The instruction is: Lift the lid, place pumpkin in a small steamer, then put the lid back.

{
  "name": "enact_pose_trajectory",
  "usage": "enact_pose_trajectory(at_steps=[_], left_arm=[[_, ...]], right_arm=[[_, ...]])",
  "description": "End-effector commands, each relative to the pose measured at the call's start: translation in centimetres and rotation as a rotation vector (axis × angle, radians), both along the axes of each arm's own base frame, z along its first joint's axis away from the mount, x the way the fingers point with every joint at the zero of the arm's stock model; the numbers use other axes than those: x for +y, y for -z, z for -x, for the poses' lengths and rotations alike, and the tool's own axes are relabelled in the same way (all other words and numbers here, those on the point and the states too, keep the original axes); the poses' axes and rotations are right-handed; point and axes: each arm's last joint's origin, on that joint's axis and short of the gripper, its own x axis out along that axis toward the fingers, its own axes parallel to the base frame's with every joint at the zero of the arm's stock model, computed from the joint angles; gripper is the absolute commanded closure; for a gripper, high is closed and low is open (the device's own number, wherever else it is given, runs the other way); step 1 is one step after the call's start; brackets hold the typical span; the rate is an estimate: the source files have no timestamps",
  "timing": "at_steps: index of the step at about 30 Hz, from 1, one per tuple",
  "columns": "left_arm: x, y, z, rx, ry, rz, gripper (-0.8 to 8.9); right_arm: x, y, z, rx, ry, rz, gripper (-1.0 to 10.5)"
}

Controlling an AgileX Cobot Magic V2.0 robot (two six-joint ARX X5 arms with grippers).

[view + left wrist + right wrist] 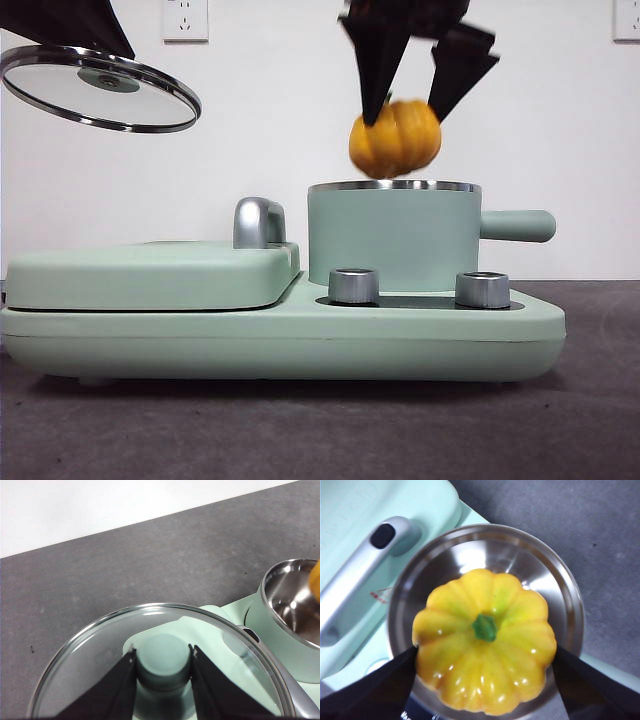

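Glass lid (100, 88) off, clamped by its knob in left gripper (162, 662); pumpkin (395, 138) gripped by right gripper (415, 100) just above small steamer (392, 235). Left: lowering, releasing, relidding.

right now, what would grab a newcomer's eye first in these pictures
The bright orange pumpkin, pinched in the right hand, hangs just above the open steamer. High off to the side, the left hand grips the lid by its knob and holds it tilted in the air, above the flat green cover.
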Motion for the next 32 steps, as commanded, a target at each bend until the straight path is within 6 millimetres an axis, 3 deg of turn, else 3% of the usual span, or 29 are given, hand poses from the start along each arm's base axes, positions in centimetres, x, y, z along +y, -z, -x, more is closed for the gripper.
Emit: enact_pose_trajectory(at_steps=[1, 11, 19, 24, 28, 32], left_arm=[[0.0, -1.0, 0.1, -0.052, 0.002, 0.014, 8.03], [-0.1, -1.2, 0.0, -0.072, -0.002, 0.028, 8.03], [-0.1, -1.2, 0.0, -0.070, -0.005, 0.035, 8.03], [-0.1, -1.2, 0.0, -0.070, -0.005, 0.035, 8.03], [-0.1, -1.2, 0.0, -0.069, -0.005, 0.035, 8.03], [-0.1, -1.2, 0.0, -0.069, -0.005, 0.035, 8.03]], right_arm=[[0.9, 0.9, -1.0, -0.001, -0.014, 0.018, 5.9], [2.5, 5.8, -3.6, 0.086, -0.022, 0.083, 5.9], [3.2, 8.3, -4.6, 0.135, -0.027, 0.104, 5.9], [3.4, 8.8, -4.8, 0.142, -0.029, 0.107, 5.9], [3.5, 8.8, -4.8, 0.140, -0.041, 0.094, 4.8], [3.4, 8.3, -4.7, 0.130, -0.041, 0.088, 4.8]])
